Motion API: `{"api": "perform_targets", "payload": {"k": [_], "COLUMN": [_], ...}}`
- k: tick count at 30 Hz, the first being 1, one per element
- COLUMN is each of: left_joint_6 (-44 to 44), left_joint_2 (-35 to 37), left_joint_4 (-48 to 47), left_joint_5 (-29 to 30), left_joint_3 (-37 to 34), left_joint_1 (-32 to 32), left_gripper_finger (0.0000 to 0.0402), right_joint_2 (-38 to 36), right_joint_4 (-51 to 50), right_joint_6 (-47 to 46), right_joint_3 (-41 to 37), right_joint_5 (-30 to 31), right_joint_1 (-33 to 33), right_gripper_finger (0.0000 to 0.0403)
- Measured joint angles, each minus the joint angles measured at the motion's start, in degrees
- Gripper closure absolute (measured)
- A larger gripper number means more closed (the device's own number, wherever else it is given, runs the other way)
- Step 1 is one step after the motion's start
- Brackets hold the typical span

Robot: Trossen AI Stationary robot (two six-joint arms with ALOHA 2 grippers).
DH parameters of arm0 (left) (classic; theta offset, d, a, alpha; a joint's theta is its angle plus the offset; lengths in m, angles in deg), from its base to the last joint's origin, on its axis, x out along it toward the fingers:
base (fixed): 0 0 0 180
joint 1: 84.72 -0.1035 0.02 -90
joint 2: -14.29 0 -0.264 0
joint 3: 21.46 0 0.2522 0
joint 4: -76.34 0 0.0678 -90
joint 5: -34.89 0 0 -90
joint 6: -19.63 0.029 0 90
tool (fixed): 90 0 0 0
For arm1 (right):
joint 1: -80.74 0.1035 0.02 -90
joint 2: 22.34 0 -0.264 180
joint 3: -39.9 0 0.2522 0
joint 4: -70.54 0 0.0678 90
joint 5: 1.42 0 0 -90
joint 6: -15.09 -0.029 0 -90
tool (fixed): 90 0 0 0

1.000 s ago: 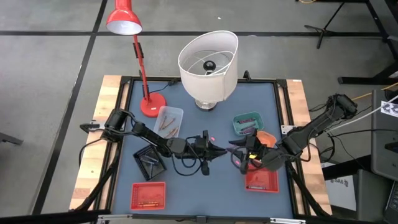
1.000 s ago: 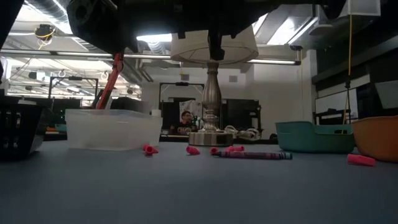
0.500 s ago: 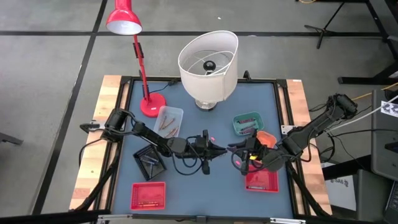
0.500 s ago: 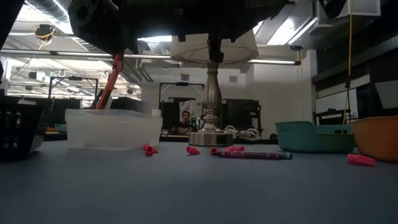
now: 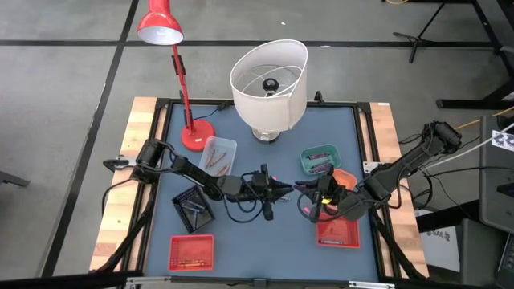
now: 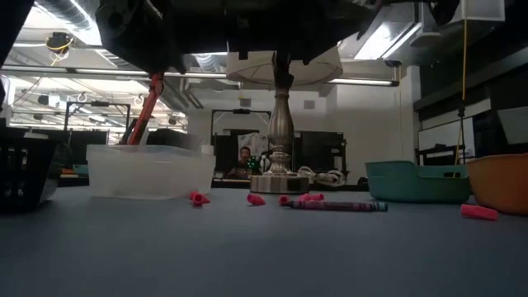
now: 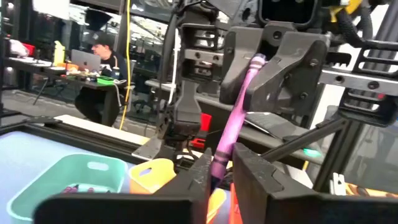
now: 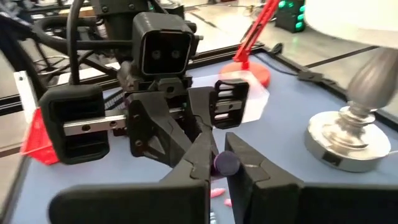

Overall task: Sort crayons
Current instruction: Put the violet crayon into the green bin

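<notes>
1. the left claw (image 5: 281, 189) and the right claw (image 5: 299, 189) are meeting tip to tip above the middle of the bench (image 5: 241, 249), both pinching one purple crayon (image 7: 231, 118) between them.
2. the right claw is clenching one end of that crayon, whose round purple end (image 8: 225, 162) is showing between its fingers; the left claw's fingers (image 7: 200, 174) are sitting close on either side of the other end, touching it.
3. the crayon is hanging in the air, clear of the bench surface.
4. on the bench below, a long magenta crayon (image 6: 334, 205) is lying flat, with short pink eraser caps (image 6: 197, 198) scattered near the lamp base (image 6: 279, 181).
5. a teal tray (image 5: 320, 158) with crayons inside is sitting at about 2 o'clock from the claws, with an orange tray (image 5: 343, 177) just beside it.
6. a clear tray (image 5: 218, 155) is lying at 10 o'clock, a black tray (image 5: 193, 207) at 8 o'clock, and red trays at 7 o'clock (image 5: 191, 252) and 5 o'clock (image 5: 338, 234).
7. a red desk lamp (image 5: 163, 32) and a white lampshade (image 5: 269, 76) are standing at the 12 o'clock side.
</notes>
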State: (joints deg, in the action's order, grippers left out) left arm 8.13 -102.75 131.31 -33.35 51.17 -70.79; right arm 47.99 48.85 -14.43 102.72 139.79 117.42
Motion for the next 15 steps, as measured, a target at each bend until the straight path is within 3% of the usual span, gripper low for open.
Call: {"api": "perform_targets", "payload": {"k": [7,15], "left_joint_6": [-0.1,-0.1], "left_joint_2": [0.0,0.0], "left_joint_4": [-3.0,-14.1], "left_joint_5": [0.1,-0.1], "left_joint_3": [0.0,0.0], "left_joint_1": [-1.2,-2.6], "left_gripper_finger": [0.0314,0.0308], "right_joint_2": [0.0,0.0], "right_joint_4": [-5.8,-19.2], "right_joint_6": [0.1,-3.5], "right_joint_3": [0.0,0.0], "right_joint_5": [4.5,2.1], "right_joint_1": [-1.2,-10.3], "right_gripper_finger": [0.0382,0.0379]}}
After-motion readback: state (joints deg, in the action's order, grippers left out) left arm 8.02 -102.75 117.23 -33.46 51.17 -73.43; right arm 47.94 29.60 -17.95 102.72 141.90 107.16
